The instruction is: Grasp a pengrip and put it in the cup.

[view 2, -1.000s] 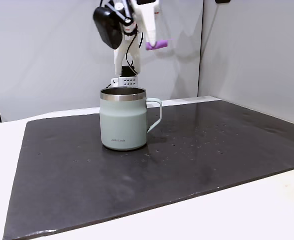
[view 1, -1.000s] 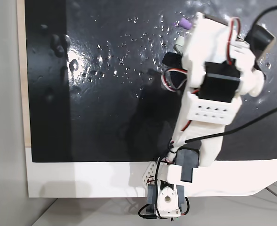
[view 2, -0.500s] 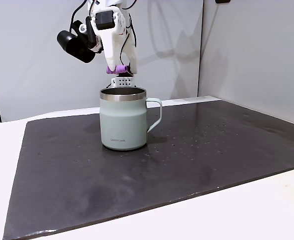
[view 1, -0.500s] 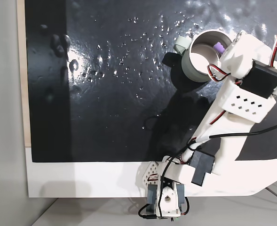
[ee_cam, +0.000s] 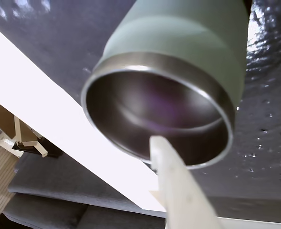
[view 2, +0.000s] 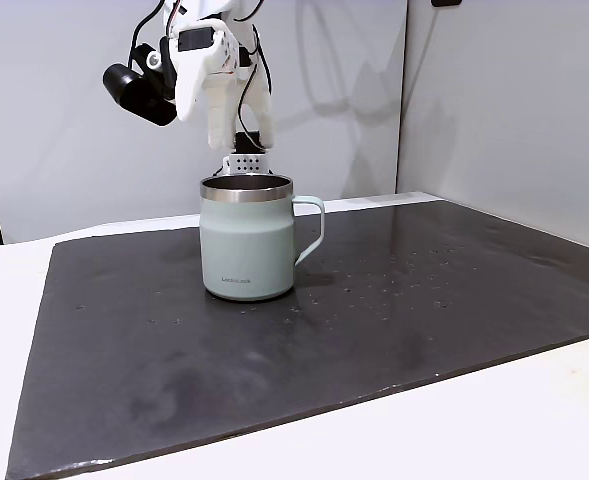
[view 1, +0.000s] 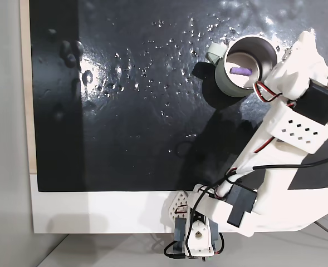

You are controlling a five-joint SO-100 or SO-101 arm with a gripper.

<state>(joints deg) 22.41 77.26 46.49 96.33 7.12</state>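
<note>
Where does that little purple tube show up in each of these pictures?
Fixed view from above: the purple tube lies inside the cup, upper right.
Fixed view from the side: hidden behind the cup's wall.
Wrist view: a blurry purple patch inside the cup.
Shared landmark: the cup.

Pengrip (view 1: 240,72) lies in cup (view 1: 226,83); cup on mat (view 1: 130,111), end effector (view 2: 236,140) above.

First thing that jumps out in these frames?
The purple pengrip lying inside the cup on its steel bottom, seen from the fixed view above. The cup stands upright on the dark mat, with the white gripper hovering just above its rim.
</note>
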